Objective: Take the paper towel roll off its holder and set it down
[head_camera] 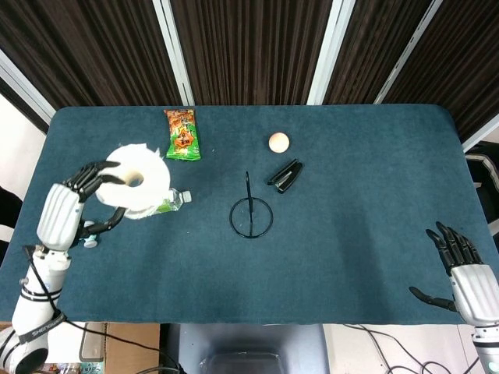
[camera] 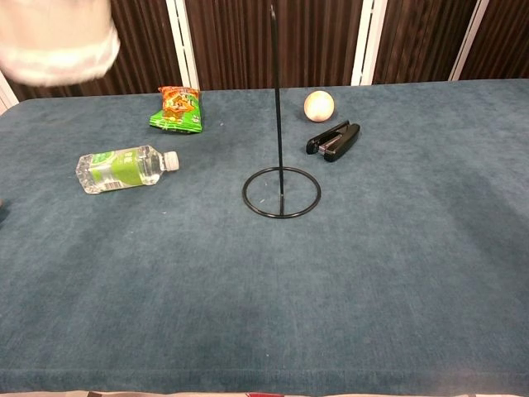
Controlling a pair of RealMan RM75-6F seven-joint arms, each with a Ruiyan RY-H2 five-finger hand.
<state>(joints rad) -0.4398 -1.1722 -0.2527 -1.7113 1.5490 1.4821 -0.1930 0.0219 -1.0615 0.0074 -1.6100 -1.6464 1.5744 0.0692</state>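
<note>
My left hand [head_camera: 69,209] grips the white paper towel roll [head_camera: 138,181] and holds it in the air above the table's left side, over the water bottle. In the chest view only the roll's blurred underside [camera: 56,40] shows at the top left. The black wire holder [head_camera: 250,215] stands bare at the table's middle, with its ring base [camera: 281,192] flat and its thin post upright. My right hand [head_camera: 460,269] hangs open over the table's front right corner, holding nothing.
A water bottle with a green label [camera: 124,167] lies on its side at the left. A green snack bag [camera: 176,109] lies at the back left. A peach-coloured ball [camera: 319,105] and a black stapler [camera: 334,139] sit behind the holder. A small light-blue toy hammer [head_camera: 90,237] peeks out beside my left hand.
</note>
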